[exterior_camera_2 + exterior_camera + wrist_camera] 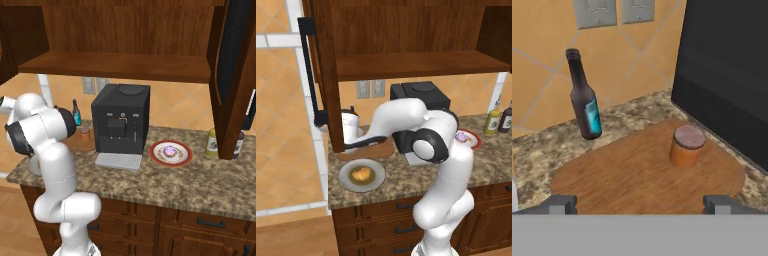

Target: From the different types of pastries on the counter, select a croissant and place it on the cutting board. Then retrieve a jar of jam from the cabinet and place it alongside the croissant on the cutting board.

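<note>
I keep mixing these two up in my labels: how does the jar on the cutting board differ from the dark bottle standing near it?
The jar of jam is squat and orange-brown with a flat, darker lid; the dark bottle is tall, slim and long-necked. The jar is plain, while the bottle carries a teal label. The jar stands on the cutting board; the bottle stands off it, on the granite counter near the wall. Both are upright, and neither is held.

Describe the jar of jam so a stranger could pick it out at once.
Find the big black coffee machine against the tiled wall; on the counter beside it lies a reddish-brown cutting board. The jar of jam stands upright on that board near the machine. It is squat, orange-brown and dark-lidded, unlike the tall dark bottle standing off the board.
</note>
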